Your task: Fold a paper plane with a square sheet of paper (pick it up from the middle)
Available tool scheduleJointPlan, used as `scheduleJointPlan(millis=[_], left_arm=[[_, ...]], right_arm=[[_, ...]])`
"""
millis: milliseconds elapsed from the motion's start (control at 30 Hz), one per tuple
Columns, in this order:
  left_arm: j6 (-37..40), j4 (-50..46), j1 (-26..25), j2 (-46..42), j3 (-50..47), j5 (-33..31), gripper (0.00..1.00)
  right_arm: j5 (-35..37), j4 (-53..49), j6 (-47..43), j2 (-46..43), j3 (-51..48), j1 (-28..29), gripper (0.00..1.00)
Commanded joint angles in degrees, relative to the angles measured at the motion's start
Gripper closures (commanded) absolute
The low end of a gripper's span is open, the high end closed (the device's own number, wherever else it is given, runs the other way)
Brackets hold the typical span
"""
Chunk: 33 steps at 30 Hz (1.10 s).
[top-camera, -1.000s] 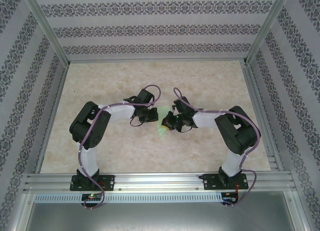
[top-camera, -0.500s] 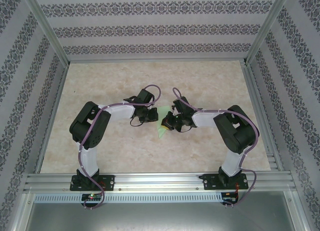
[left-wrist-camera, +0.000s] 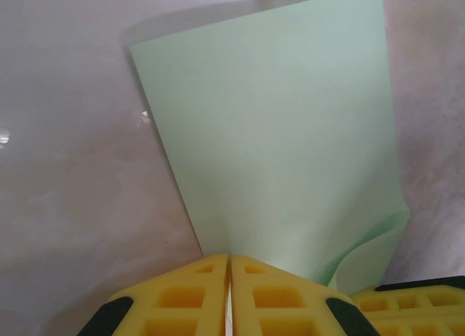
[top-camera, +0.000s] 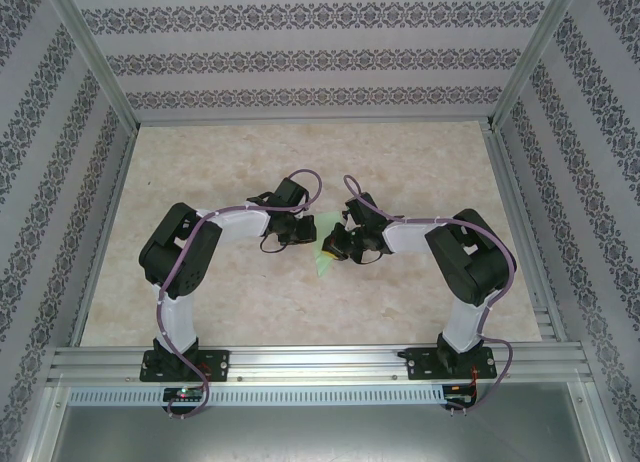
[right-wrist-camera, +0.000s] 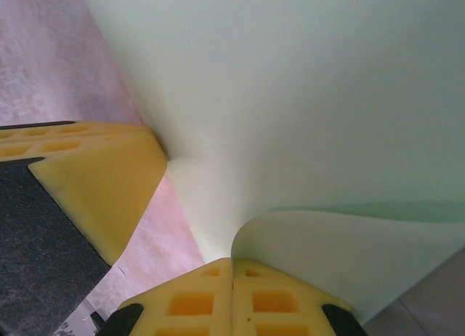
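Top external view: the left arm [top-camera: 182, 264] and right arm [top-camera: 468, 267] bend inward and meet near the middle of the table [top-camera: 230, 162], with the pale green sheet of paper [top-camera: 325, 260] between their tips, a small corner of it poking out toward the near edge; whether it touches the table there I cannot tell; left wrist view: the left jaws are closed, their yellow fingers [left-wrist-camera: 185, 296] pressed together with the sheet's near edge running into the seam, so they pinch the paper; the sheet [left-wrist-camera: 276, 132] rises away from them, plain and smooth, its lower right corner curling over beside a yellow finger of the other arm [left-wrist-camera: 418, 307]; right wrist view: the right jaws are likewise closed on the sheet [right-wrist-camera: 305, 81], fingers [right-wrist-camera: 192, 303] together under a curled flap; the left arm's finger [right-wrist-camera: 102, 180] sits just beside, touching the paper
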Motion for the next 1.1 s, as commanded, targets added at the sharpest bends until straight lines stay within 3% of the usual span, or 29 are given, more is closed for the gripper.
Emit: scheduleJointPlan(millis=[0, 900, 1067], left_arm=[[1.33, -1.84, 0.3, 1.53, 1.05, 1.22, 0.89], [1.42, -2.22, 0.33, 1.22, 1.34, 1.51, 0.89], [0.68, -2.77, 0.43, -1.0, 1.27, 0.21, 0.88]], right_arm=[[1.06, -1.03, -1.58, 0.7, 1.09, 0.36, 1.0], [0.93, -1.21, -1.99, 2.96, 1.35, 0.27, 1.0], [1.39, -2.09, -2.12, 3.42, 1.09, 0.23, 0.89]])
